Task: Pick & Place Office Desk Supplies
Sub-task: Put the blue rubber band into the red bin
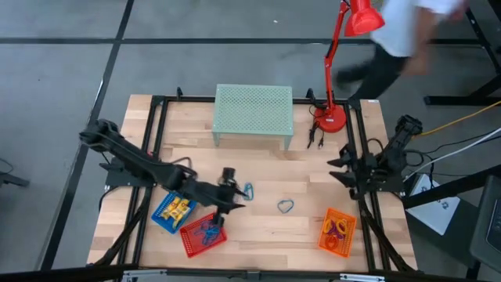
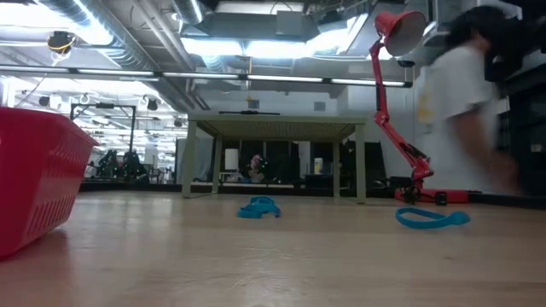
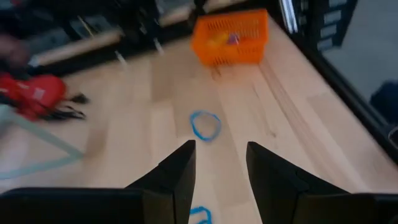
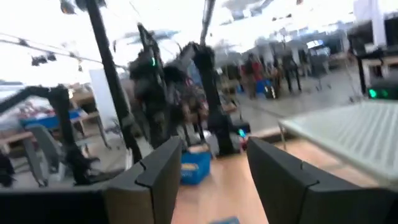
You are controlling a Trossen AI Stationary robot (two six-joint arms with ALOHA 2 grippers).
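My left gripper (image 1: 236,193) (image 3: 221,149) hovers open over the table's middle, just left of a small blue clip (image 1: 248,190) (image 2: 258,207) that lies flat on the wood; in the left wrist view a corner of the clip (image 3: 200,214) shows between the fingers. A blue-grey loop (image 1: 286,206) (image 3: 205,124) (image 2: 431,218) lies flat farther right. Yellow pieces sit in the blue basket (image 1: 160,219), blue items in the red basket (image 1: 190,244) and rings in the orange basket (image 1: 350,223) (image 3: 230,46). My right gripper (image 1: 340,168) (image 4: 211,146) waits open at the table's right edge.
A pale green mesh stand (image 1: 253,110) stands at the far middle, with a red desk lamp (image 1: 331,119) (image 2: 401,128) to its right. A person moves past the far right corner (image 1: 391,47). The three baskets line the near edge. Bare wood lies between the loop and the stand.
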